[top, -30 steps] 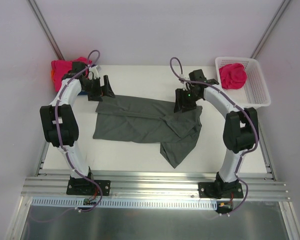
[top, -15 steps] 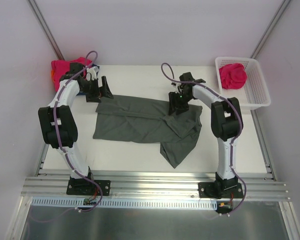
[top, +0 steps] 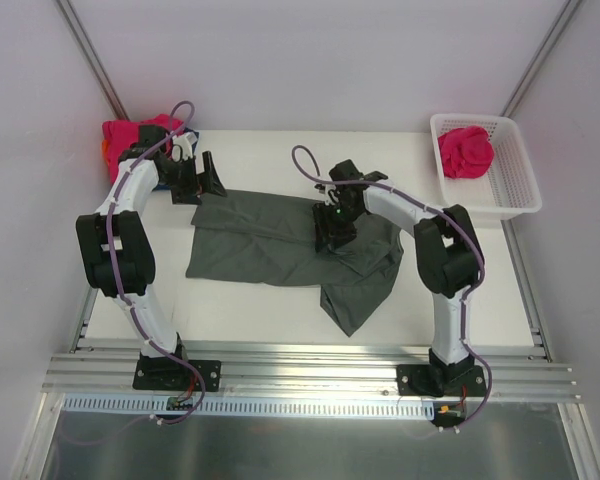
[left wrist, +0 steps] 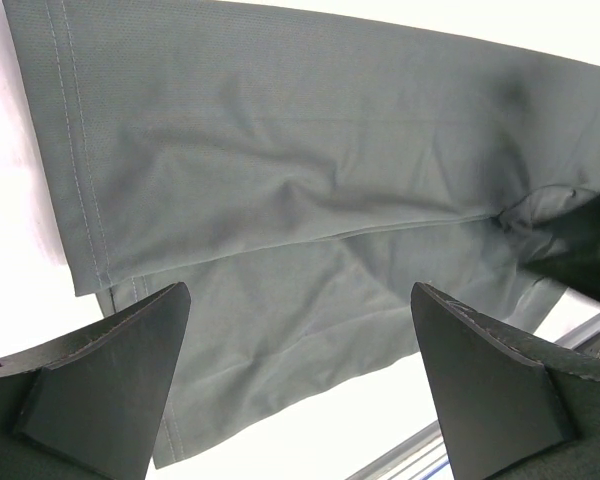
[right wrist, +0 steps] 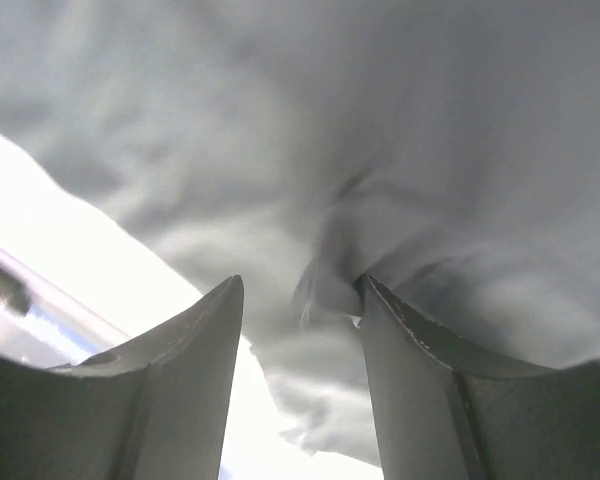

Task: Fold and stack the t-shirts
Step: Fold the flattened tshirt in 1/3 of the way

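Observation:
A large dark grey t-shirt (top: 270, 245) lies spread and partly folded on the white table. My left gripper (top: 208, 180) is open just above the shirt's far left corner. In the left wrist view its fingers (left wrist: 130, 350) straddle the grey cloth (left wrist: 310, 170) and its stitched hem. My right gripper (top: 330, 235) is low over the shirt's middle right. In the right wrist view (right wrist: 300, 285) its jaws stand apart, with a bunched fold of grey cloth (right wrist: 380, 150) against the right finger.
A white lattice basket (top: 515, 185) at the back right holds a crumpled pink shirt (top: 466, 152). A pile of pink cloth (top: 125, 135) with an orange edge lies at the back left corner. The aluminium rail (top: 310, 365) runs along the near edge.
My right gripper has moved left, from the shirt's far right edge to over its middle right. The left gripper has barely moved.

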Controlling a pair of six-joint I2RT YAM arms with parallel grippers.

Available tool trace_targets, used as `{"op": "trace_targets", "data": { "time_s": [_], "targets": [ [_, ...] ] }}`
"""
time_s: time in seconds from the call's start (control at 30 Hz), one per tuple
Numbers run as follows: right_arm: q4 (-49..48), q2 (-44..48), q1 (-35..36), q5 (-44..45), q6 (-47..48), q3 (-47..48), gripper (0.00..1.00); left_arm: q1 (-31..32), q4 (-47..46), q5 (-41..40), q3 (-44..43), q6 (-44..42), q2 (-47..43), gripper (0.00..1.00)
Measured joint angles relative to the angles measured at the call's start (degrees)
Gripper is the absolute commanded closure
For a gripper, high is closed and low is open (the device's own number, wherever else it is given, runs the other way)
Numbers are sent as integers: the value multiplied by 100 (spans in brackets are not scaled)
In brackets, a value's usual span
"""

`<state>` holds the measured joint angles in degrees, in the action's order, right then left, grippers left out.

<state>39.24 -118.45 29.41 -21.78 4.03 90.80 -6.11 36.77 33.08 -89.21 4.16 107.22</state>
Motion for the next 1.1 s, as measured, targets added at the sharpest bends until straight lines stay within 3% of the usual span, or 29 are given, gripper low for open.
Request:
{"op": "trace_targets", "data": {
  "time_s": [0.2, 0.53, 0.87, 1.1],
  "targets": [
    [13, 949, 498, -109, -208, -710, 47, 0, -2, 107, -26, 66, 0, 7],
    [70, 1565, 673, 50, -157, -1080, 47, 2, 4, 273, -96, 192, 2, 7],
    [0, 1440, -273, 297, -39, -811, 47, 13, -2, 422, -310, 249, 223, 7],
    [-48, 680, -1139, 249, -50, -2, 47, 55, 2, 420, -337, 245, 619, 7]
  ]
}}
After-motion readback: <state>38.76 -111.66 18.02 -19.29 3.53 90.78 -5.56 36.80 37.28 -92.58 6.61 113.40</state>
